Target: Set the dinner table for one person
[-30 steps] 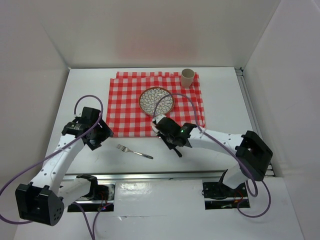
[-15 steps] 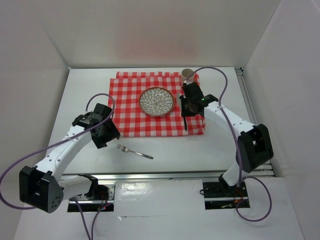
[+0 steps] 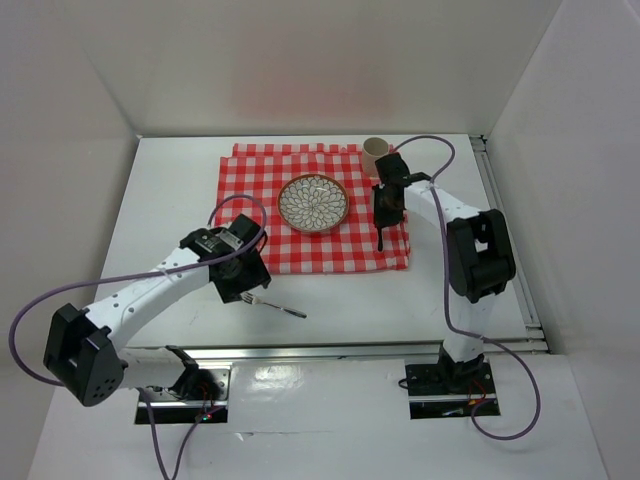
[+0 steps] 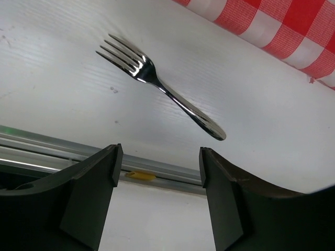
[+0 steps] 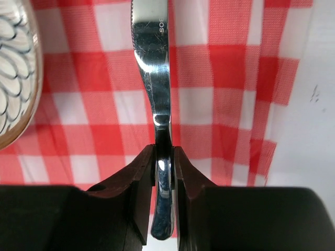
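Note:
The white dinner table [image 3: 170,190] carries a red-and-white checked cloth [image 3: 260,215] with a patterned plate [image 3: 313,203] in its middle and a beige cup [image 3: 375,153] at its far right corner. My right gripper [image 3: 381,222] is shut on a steel knife [image 5: 157,68] by its handle, blade pointing away over the cloth [image 5: 230,78], just right of the plate [image 5: 13,89]. A steel fork [image 3: 271,304] lies on bare table near the front edge. My left gripper [image 3: 245,285] is open and empty, right beside the fork's tines; the fork [image 4: 157,86] lies beyond its fingertips.
A silver rail [image 3: 340,350] runs along the table's near edge, also seen in the left wrist view [image 4: 52,149]. White walls enclose the table on three sides. Purple cables loop off both arms.
My right gripper carried the knife from the front of the cloth to its right side beside the plate. My left gripper moved right and toward the fork.

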Motion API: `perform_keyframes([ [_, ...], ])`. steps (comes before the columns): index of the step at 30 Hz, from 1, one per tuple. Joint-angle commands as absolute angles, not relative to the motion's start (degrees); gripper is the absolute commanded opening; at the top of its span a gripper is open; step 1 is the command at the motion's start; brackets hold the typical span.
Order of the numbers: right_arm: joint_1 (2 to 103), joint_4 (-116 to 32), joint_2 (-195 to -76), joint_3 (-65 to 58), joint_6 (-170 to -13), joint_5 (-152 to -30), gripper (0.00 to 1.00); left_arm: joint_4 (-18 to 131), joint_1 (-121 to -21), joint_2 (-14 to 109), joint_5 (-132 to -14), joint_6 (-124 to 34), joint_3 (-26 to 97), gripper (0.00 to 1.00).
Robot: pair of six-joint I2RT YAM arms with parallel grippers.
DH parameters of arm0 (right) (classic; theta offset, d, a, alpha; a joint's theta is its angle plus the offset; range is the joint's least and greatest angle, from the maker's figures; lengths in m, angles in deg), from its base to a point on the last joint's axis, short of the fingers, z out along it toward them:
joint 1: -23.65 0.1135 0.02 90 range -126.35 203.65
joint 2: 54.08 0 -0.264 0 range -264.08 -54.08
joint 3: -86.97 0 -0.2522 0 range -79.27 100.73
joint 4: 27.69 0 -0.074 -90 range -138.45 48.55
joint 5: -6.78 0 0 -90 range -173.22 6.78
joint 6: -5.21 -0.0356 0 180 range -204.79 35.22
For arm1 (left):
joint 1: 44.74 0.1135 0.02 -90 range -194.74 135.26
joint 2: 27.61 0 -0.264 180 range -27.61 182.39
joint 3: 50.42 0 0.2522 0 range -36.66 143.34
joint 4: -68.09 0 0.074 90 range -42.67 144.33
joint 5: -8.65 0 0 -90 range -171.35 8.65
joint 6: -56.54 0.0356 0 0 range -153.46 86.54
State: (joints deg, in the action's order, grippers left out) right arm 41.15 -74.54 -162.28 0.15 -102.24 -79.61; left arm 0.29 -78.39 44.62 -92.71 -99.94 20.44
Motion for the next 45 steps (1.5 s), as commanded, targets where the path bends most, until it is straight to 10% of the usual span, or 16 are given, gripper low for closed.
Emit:
perform_keyframes([
  [1, 39.7, -73.2, -164.4, 5.3, -100.8, -79.8, 0.00, -0.7, -81.0, 45.9, -92.7, -104.3, 22.1, 0.78],
  [8, 39.7, -72.4, -169.2, 7.5, -100.8, -79.4, 0.02, 1.1, -84.5, 48.7, -90.9, -106.9, 21.6, 0.79],
  [17, 42.0, -74.9, -167.6, 8.6, -101.3, -74.5, 0.84, 0.5, -85.6, 51.6, -89.4, -114.9, 20.9, 0.83],
  [20, 42.0, -75.6, -164.1, 8.6, -102.4, -74.5, 0.85, 0.5, -85.6, 54.1, -91.0, -119.0, 20.9, 0.93],
  [26, 43.7, -76.3, -155.4, 4.8, -103.6, -75.8, 0.86, 1.2, -85.0, 60.0, -91.7, -125.2, 22.3, 0.66],
  [45, 46.1, -79.1, -145.0, -1.8, -104.1, -76.5, 0.86, 11.6, -83.9, 67.8, -87.7, -131.3, 16.3, 0.50],
])
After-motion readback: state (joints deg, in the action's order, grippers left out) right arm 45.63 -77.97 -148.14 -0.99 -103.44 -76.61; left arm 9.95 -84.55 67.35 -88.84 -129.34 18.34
